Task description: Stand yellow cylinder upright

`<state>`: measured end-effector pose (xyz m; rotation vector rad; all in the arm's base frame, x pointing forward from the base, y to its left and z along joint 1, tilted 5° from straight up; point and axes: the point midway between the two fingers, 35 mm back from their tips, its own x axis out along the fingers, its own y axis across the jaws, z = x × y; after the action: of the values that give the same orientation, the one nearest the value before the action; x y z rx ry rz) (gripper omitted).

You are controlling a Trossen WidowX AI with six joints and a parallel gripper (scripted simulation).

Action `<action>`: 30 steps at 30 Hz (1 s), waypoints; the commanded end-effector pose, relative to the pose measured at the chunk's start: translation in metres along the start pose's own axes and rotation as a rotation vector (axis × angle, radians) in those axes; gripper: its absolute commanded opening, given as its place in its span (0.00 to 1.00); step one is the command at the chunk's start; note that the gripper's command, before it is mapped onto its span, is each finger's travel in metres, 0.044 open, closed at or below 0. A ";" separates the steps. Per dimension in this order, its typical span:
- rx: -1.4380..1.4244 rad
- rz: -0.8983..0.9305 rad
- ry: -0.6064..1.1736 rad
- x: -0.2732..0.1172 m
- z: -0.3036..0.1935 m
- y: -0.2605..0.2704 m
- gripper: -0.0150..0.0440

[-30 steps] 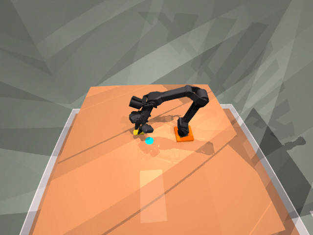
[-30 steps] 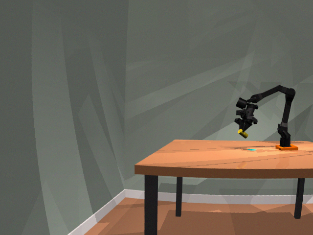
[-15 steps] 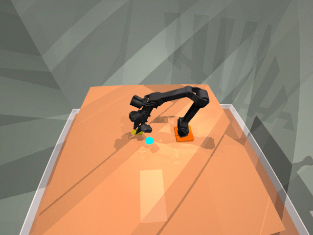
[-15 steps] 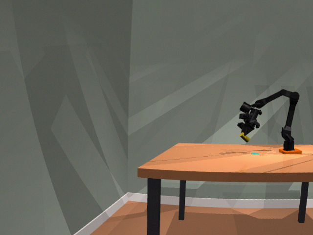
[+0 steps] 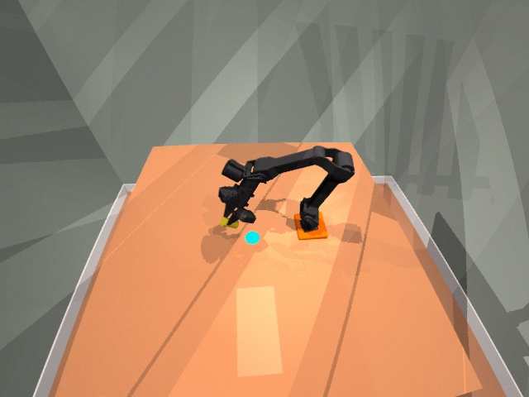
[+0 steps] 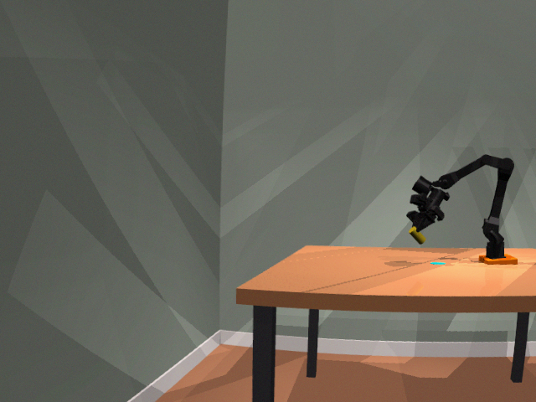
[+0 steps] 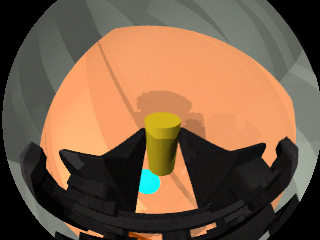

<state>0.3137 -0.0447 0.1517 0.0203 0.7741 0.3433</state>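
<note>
The yellow tall cylinder (image 5: 225, 222) (image 6: 418, 236) (image 7: 162, 150) is held in the air above the table, tilted, about midway between lying and upright. In the exterior view its lower end points down and right, toward the arm's base side. My gripper (image 5: 231, 221) (image 6: 416, 229) (image 7: 162, 132) is shut on it, one finger on each side. The cyan circle (image 5: 252, 237) (image 6: 437, 263) (image 7: 149, 182) lies flat on the table, uncovered. In the top view it is right of and a little below the cylinder; in the wrist view it shows below the cylinder, partly behind the left finger.
The arm's orange base plate (image 5: 319, 233) (image 6: 502, 260) stands on the table (image 5: 149, 298) (image 6: 346, 276), right of the circle in the top and exterior views. A pale rectangle (image 5: 258, 333) lies on the table nearer the top camera. Shadows of the arm fall around the circle.
</note>
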 end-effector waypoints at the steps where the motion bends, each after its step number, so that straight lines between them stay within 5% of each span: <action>1: 0.009 0.004 -0.030 -0.001 0.002 -0.002 0.43; 30: 0.036 0.026 -0.200 -0.005 0.006 -0.012 0.43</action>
<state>0.3183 -0.0555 0.1554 0.0886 0.6029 0.3438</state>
